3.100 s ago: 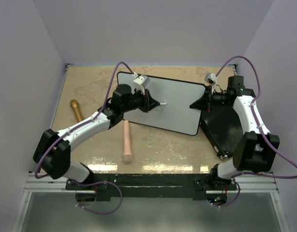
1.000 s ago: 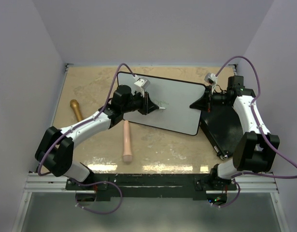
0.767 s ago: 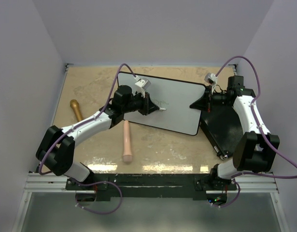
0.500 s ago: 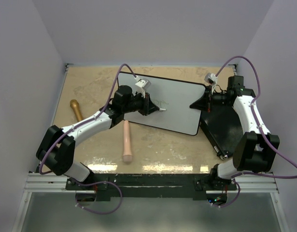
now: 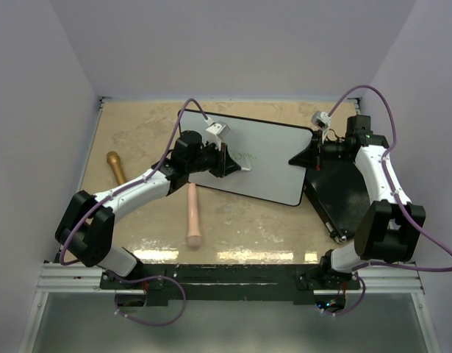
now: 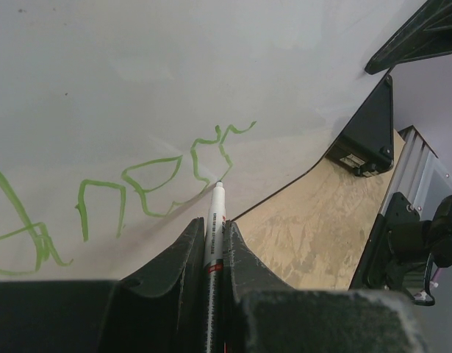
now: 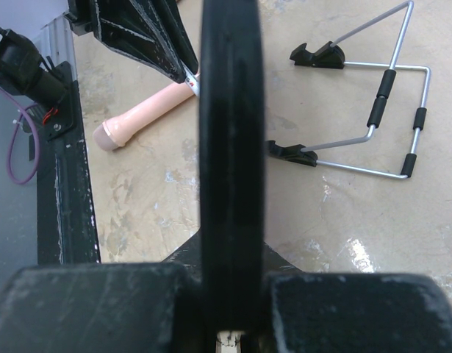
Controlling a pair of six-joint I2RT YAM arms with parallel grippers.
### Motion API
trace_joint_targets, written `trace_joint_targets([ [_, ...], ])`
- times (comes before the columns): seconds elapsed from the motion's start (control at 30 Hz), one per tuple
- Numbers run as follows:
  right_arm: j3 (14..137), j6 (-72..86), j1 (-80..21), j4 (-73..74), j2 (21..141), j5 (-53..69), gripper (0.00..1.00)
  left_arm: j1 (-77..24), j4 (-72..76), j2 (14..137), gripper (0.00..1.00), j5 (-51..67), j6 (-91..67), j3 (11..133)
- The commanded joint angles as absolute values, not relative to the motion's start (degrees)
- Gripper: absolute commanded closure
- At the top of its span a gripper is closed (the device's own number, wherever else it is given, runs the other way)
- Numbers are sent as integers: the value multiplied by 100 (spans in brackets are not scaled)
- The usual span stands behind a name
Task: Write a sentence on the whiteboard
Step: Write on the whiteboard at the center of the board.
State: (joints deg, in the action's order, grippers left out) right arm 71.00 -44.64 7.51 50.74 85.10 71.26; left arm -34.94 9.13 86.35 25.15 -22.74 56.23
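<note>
The whiteboard (image 5: pixel 273 165) lies tilted on the table, its surface also filling the left wrist view (image 6: pixel 174 73). My left gripper (image 5: pixel 233 162) is shut on a white marker (image 6: pixel 214 217) whose tip touches the board at the end of green handwritten letters (image 6: pixel 148 187). The green sentence shows faintly in the top view (image 5: pixel 245 156). My right gripper (image 5: pixel 305 157) is shut on the whiteboard's right edge, which shows edge-on as a black bar in the right wrist view (image 7: pixel 229 147). Only part of the writing is in view.
A black flat case (image 5: pixel 345 193) lies under my right arm. A pink cylinder (image 5: pixel 193 215) lies in front of the board's left end and a tan one (image 5: pixel 116 167) left of the board. A wire stand (image 7: pixel 391 95) shows beyond the board's edge in the right wrist view.
My left gripper has shifted slightly with the marker, and green letters have appeared on the board. The right arm has not moved.
</note>
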Motion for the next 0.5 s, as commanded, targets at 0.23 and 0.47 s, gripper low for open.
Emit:
trace_joint_targets([
  [0.23,7198,-4632,721,5142,8394,6855,100,-3472,844,8578,100,2197,-2021,5845],
  [0.47,7198,-4632,721,5142,8402,6838,100,-3463,879,8403,100,2381,-2091,5889],
])
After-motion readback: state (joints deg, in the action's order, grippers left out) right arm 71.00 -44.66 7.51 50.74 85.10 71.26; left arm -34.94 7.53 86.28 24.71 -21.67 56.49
